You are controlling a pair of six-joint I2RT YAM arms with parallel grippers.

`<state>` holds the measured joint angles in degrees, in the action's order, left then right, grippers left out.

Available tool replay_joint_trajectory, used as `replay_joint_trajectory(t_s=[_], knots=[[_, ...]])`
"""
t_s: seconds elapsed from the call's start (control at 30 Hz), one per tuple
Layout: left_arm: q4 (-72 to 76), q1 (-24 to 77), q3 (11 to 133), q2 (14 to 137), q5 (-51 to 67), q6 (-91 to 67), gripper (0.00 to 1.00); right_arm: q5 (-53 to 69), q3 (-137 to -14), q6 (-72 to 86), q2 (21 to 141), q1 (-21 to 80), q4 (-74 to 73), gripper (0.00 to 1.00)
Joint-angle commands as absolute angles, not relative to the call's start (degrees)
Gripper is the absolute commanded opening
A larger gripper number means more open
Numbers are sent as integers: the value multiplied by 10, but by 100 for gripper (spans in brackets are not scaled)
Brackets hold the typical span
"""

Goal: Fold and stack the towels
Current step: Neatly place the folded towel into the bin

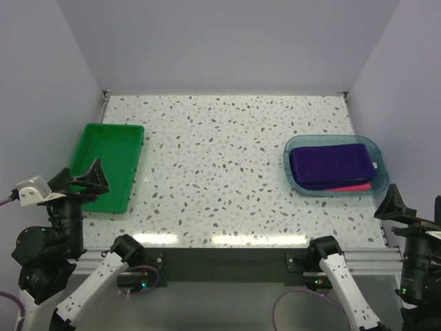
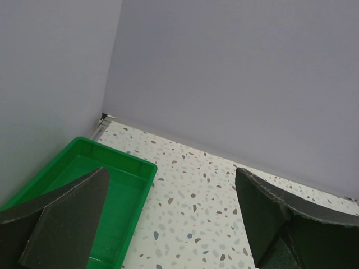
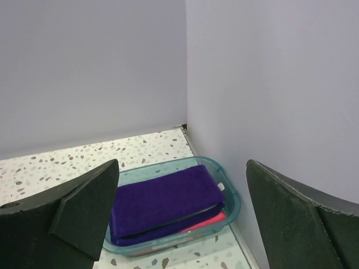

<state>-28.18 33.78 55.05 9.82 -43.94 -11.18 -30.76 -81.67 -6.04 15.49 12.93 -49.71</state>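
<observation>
The towels lie folded and stacked inside a translucent teal plastic tray [image 1: 288,164]. A thick dark purple cloth towel [image 1: 331,164] is on top, and a hot pink towel [image 1: 350,187] shows as a thin strip along the tray's near side beneath it. From the right wrist view the purple looks like two layers, but it is hard to tell whether that is one towel or two. The stack's edges run square with the tray walls, so the pile judges as tidy and complete rather than half made.

The right gripper [image 3: 182,162] hangs just off the tray's near right corner, clear of it, with its fingers spread wide and nothing between them. The left gripper [image 2: 171,190] is well apart from the tray, on the opposite side, with its fingers equally wide and empty. It hovers by the near end of a shallow rectangular green plastic bin [image 1: 110,155], which holds nothing. Both arms sit drawn back, most likely so that the middle is free for folding.

Between tray and bin stretches a white worktop [image 1: 220,152] speckled with brown and grey flecks, flat and glossy near its front edge. Plain pale lilac walls close it in on three sides.
</observation>
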Motion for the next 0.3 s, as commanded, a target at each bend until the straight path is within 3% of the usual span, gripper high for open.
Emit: replay_joint_trajectory(t_s=[0.0,0.27], knots=[[-282,337,564,93,-455,-107,100,-306,-817,-90,157,138,-478,99],[-276,337,551,98,-455,-106,100,-298,-798,-89,152,144,-464,99]])
